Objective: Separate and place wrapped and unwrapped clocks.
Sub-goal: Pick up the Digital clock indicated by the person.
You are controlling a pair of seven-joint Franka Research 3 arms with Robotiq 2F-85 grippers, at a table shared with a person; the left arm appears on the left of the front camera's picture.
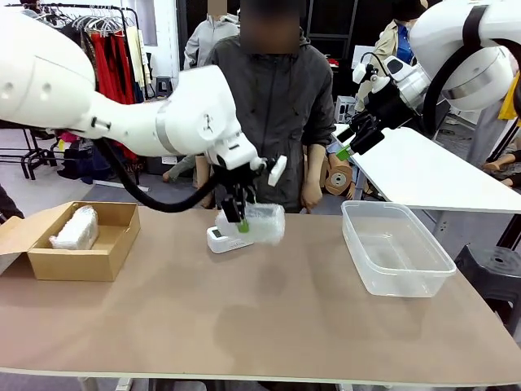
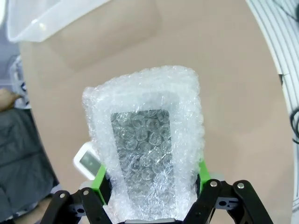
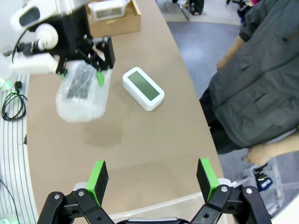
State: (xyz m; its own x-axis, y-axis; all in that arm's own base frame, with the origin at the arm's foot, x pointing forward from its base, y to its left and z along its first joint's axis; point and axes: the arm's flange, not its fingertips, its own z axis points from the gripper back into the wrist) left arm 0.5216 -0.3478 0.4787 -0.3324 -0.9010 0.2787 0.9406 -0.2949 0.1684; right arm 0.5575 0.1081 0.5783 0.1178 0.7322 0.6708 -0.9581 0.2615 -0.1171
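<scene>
We see a brown desk [image 1: 244, 326] with a cardboard box [image 1: 77, 265] at its left end. Our left hand [image 1: 238, 221] clamps a bubble-wrapped clock [image 1: 264, 224] mid-desk, and our right hand [image 3: 152, 163] hangs wide open, holding nothing. A bare clock [image 1: 218, 239] lies just beside the held one, and another wrapped clock [image 1: 75, 228] lies in the box.

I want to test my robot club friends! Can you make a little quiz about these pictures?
1. True or false: the left gripper is shut on a bubble-wrapped clock.
2. Fill in: the bare clock rests on the ____.
3. What lies in the cardboard box? A) a second wrapped clock B) the bare clock C) nothing

Key: 1 true; 2 table; 3 A.
</scene>
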